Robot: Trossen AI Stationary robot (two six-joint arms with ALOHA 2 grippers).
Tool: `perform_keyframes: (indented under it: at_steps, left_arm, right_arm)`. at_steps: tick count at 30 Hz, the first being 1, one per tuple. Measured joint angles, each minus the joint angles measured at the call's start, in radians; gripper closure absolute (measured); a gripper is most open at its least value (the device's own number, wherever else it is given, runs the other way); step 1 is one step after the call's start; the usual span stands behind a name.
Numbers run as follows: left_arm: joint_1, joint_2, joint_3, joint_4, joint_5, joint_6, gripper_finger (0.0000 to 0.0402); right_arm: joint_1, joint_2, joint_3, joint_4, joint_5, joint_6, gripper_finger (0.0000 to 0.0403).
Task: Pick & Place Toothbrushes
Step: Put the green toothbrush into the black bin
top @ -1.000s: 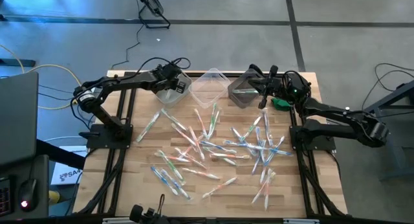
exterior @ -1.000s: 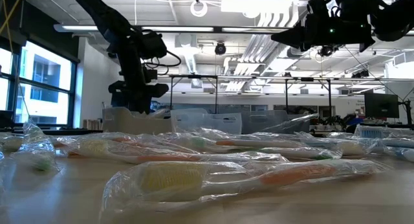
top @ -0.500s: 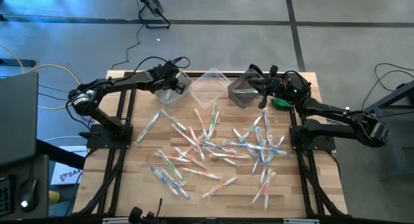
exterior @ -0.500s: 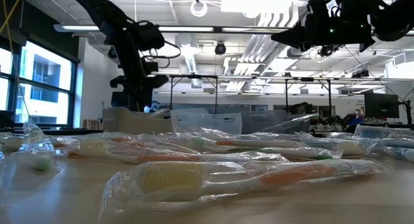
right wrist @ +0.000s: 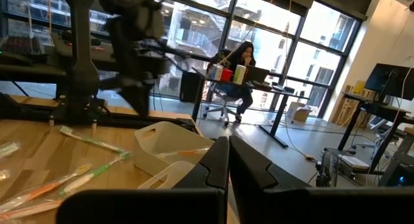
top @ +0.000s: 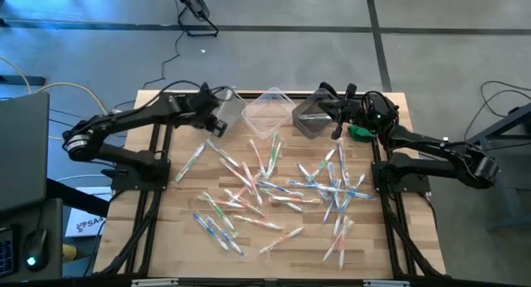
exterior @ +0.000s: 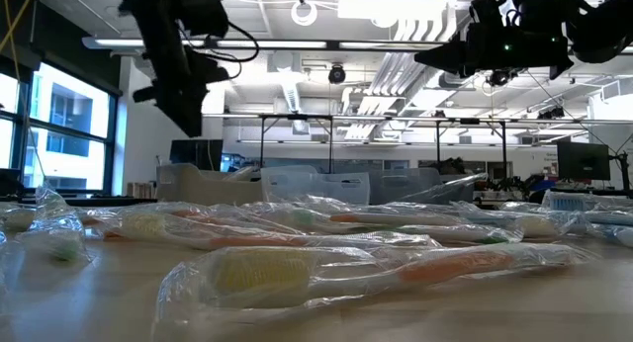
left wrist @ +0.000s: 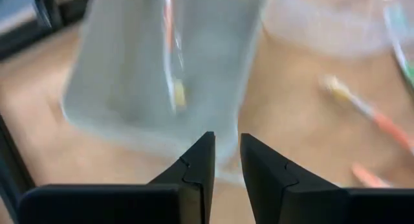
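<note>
Toothbrushes lie unmoved; left gripper, fingers narrowed and empty, has backed off the bin.

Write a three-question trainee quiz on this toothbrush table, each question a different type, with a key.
1. True or false: the left pincer is gripping a toothbrush.
2. Multiple choice: where is the small green object? A) inside the middle bin; B) on the table beside the right arm, next to the right bin; C) among the toothbrushes at mid-table.
3. Fill in: the right pincer has its fingers ____.

Key: 1 false, nothing shows between its fingers in the left wrist view; 2 B; 3 shut.
</note>
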Motion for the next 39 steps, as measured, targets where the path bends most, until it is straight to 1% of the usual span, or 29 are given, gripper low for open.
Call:
perform_keyframes:
  at_steps: [4, 9, 14, 18, 25, 28, 30, 33, 36, 39]
  left_arm:
    - [-0.069, -0.023, 0.0, -0.131, 0.038, -0.075, 0.0335]
    - [-0.132, -0.024, 0.0, -0.246, 0.038, -0.178, 0.0335]
    - [-0.174, -0.024, 0.0, -0.279, 0.039, -0.207, 0.0335]
    - [-0.173, -0.024, 0.0, -0.285, 0.038, -0.189, 0.0335]
    - [-0.173, -0.024, 0.0, -0.28, 0.037, -0.207, 0.0334]
    - [-0.172, -0.009, 0.0, -0.283, 0.068, -0.242, 0.0324]
    - [-0.173, 0.001, -0.002, -0.305, 0.086, -0.242, 0.0309]
    - [-0.173, 0.019, -0.017, -0.338, 0.082, -0.242, 0.0283]
    - [-0.172, 0.022, -0.054, -0.338, 0.08, -0.242, 0.0267]
    - [-0.172, 0.022, -0.108, -0.335, 0.084, -0.253, 0.0263]
  right_arm:
    - [0.0, 0.0, 0.0, 0.0, 0.0, 0.0, 0.0398]
    - [0.0, 0.0, 0.0, 0.0, 0.0, -0.001, 0.0398]
    - [0.0, 0.0, 0.0, 0.0, 0.0, -0.001, 0.0398]
    - [0.0, 0.0, 0.0, -0.002, 0.0, -0.001, 0.0398]
    - [0.0, 0.0, 0.0, -0.003, 0.0, -0.001, 0.0398]
    - [0.0, 0.0, 0.0, -0.004, 0.0, -0.001, 0.0398]
    - [0.0, 0.0, 0.0, -0.004, 0.0, -0.001, 0.0398]
    - [0.0, 0.0, 0.0, -0.004, 0.0, -0.001, 0.0398]
    - [0.0, 0.0, 0.0, -0.004, 0.0, -0.001, 0.0398]
    - [0.0, 0.0, 0.0, -0.004, 0.0, 0.0, 0.0398]
